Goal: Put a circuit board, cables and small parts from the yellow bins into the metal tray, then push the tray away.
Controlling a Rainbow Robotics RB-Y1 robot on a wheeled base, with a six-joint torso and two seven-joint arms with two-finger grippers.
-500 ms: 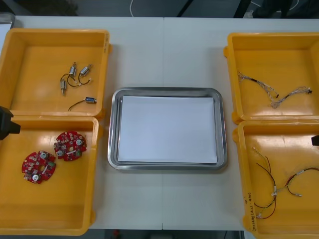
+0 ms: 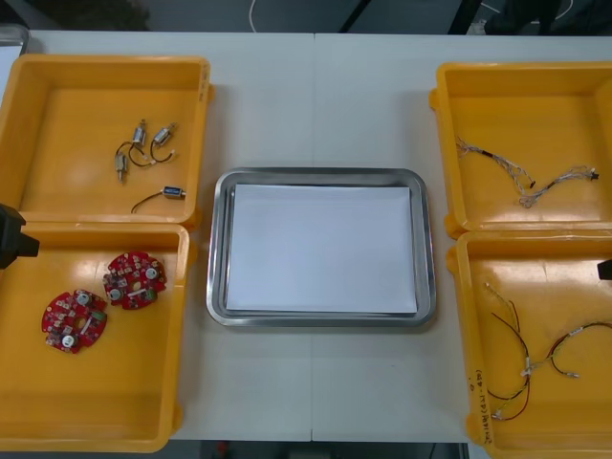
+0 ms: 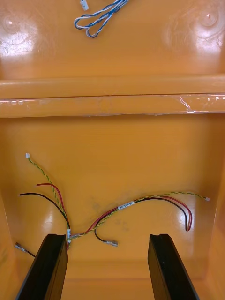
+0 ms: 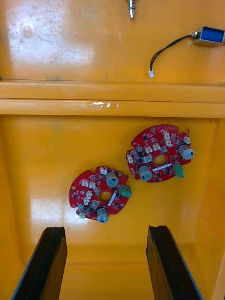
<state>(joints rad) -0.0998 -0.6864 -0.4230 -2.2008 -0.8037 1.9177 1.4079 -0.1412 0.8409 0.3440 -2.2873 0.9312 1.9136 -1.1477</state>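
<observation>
Two round red circuit boards [image 2: 136, 279] [image 2: 74, 320] lie in the near left yellow bin [image 2: 96, 435]. My left gripper [image 4: 105, 232] hangs open above that bin, with one board [image 4: 101, 199] just beyond its fingers and the other board [image 4: 159, 153] farther off. My right gripper [image 3: 107, 239] is open over the near right bin [image 2: 535, 244], above the red, yellow and black cables [image 3: 122, 208] [image 2: 526, 359]. The metal tray [image 2: 320, 177], white inside, sits between the bins with nothing in it.
Small metal parts [image 2: 143, 143] and one with a blue body [image 2: 172, 193] [image 4: 210, 35] lie in the far left bin [image 2: 105, 62]. A twisted blue and white cable [image 2: 526, 177] [image 3: 101, 16] lies in the far right bin [image 2: 526, 72]. Bare table stretches beyond the tray.
</observation>
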